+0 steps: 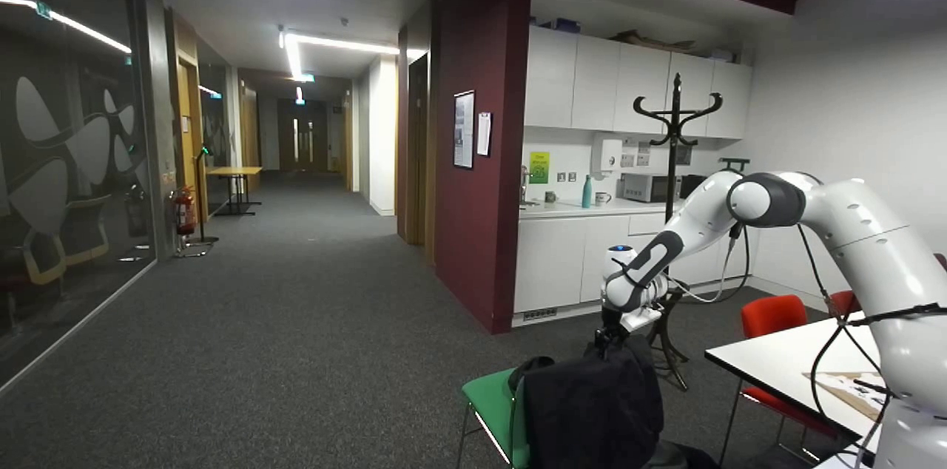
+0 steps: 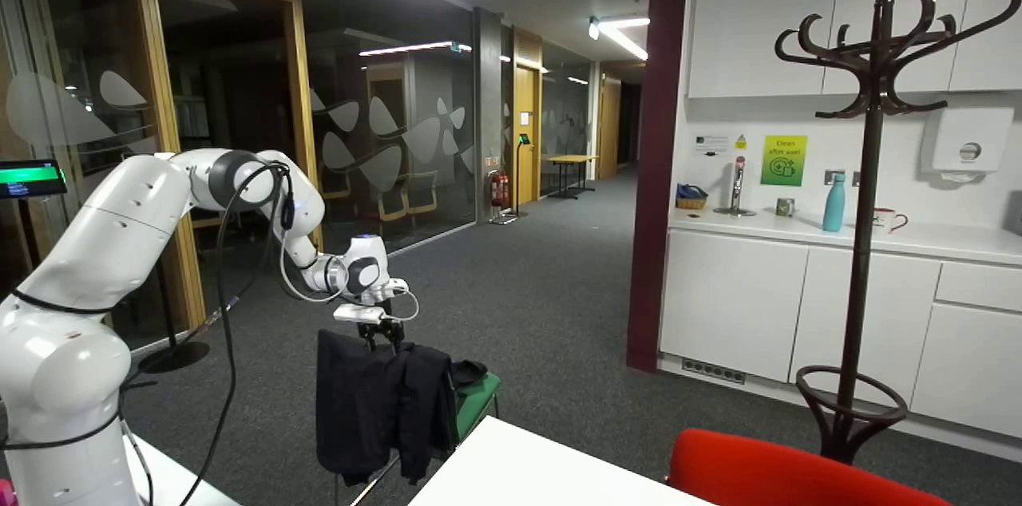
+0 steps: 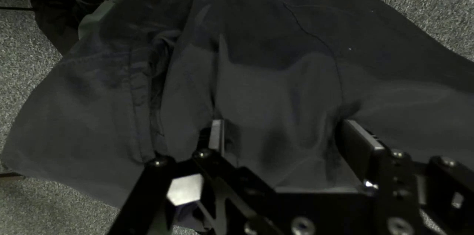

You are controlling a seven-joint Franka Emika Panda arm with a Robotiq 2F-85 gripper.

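Note:
A black jacket hangs over the back of a green chair. The jacket and the green chair show in both exterior views. My gripper points down at the top of the jacket; it also shows at the jacket's upper edge here. In the wrist view the gripper is open, its fingers wide apart, with the jacket's dark cloth below and between them. Whether the fingertips touch the cloth I cannot tell. The chair back is hidden under the jacket.
A dark wooden coat stand stands near the kitchen counter. A white table and a red chair are near the green chair. A dark item lies on the green seat. Cables hang from the arm.

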